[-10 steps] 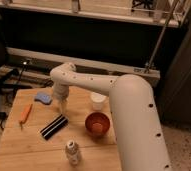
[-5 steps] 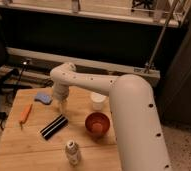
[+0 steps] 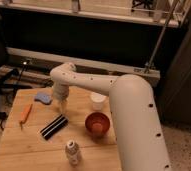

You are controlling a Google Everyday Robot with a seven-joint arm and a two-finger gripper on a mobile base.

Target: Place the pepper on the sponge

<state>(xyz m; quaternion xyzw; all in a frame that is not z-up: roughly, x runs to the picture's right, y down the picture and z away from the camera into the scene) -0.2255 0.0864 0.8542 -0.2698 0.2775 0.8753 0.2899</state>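
Observation:
The orange pepper [image 3: 25, 113] lies on the wooden table [image 3: 24, 145] near its left edge, with its thin tip pointing toward the front. The light-blue sponge [image 3: 43, 97] rests flat at the back left of the table, a short way behind and right of the pepper. My white arm reaches in from the right, and its gripper [image 3: 62, 106] hangs over the table just right of the sponge, pointing down. Nothing shows in the gripper.
A black-and-white striped bar [image 3: 54, 126] lies in front of the gripper. A red-brown bowl [image 3: 97, 124] sits mid-right, a white cup [image 3: 97, 101] behind it, and a small bottle [image 3: 73, 151] stands near the front. Chair legs stand left of the table.

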